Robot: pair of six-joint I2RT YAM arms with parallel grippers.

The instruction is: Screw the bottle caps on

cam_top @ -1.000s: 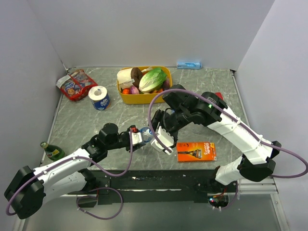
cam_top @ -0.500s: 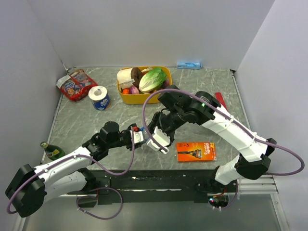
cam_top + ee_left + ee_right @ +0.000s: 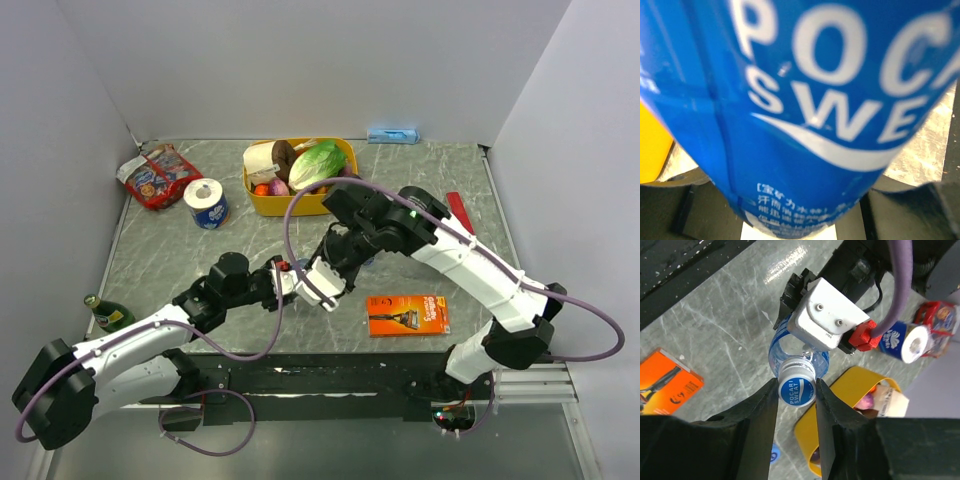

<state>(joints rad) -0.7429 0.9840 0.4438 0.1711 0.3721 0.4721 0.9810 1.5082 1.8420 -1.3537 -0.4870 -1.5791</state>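
Now left tool clamps bottle; right tool pinches cap atop.

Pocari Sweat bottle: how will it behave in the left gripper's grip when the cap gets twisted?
The Pocari Sweat bottle looks thin-walled and clear, so it likely dents under the left gripper. Its glossy label may slip and spin if the right gripper turns the cap.

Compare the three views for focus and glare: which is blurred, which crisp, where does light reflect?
Left wrist: the bottle fills the frame, its label blurred. Right wrist: lettering on the bottle cap is crisp; a glare streak crosses the table. Top external: even light, sharp.
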